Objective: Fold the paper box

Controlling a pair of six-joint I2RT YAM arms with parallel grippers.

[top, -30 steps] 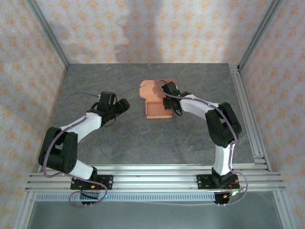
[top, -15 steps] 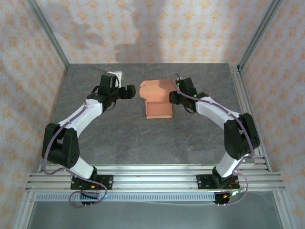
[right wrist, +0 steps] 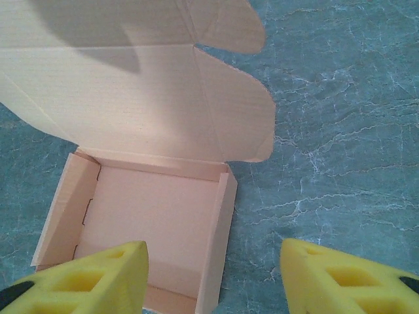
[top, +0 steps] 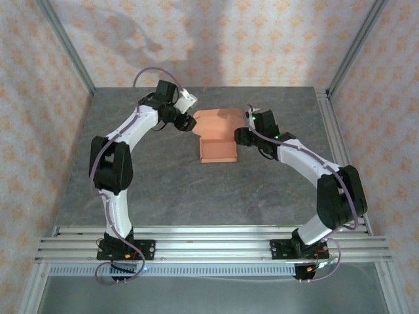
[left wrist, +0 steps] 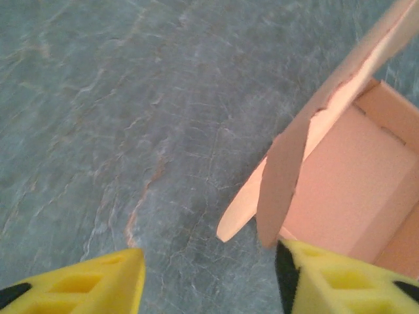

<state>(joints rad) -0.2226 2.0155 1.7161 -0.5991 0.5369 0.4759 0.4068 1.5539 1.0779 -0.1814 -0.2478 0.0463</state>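
Observation:
The salmon-pink paper box [top: 218, 150] stands at the middle back of the table as an open square tray, its lid [top: 217, 120] laid back behind it. My left gripper [top: 188, 123] is open at the lid's left edge. In the left wrist view a lid side flap [left wrist: 283, 176] hangs just inside the right fingertip [left wrist: 340, 278], and nothing is pinched in my left gripper [left wrist: 209, 281]. My right gripper [top: 241, 138] is open at the tray's right side. In the right wrist view it [right wrist: 213, 278] straddles the right wall [right wrist: 219, 235], with one fingertip [right wrist: 78, 278] over the tray's inside.
The grey marbled table [top: 163, 183] carries nothing but the box. Aluminium rails run along its right edge [top: 342, 154] and its near edge [top: 209, 239]. Patterned walls close in the back and both sides.
My left arm has swung up and to the right, bringing its gripper to the lid's left flap. My right gripper has opened, let go of the lid and drawn back beside the tray's right wall.

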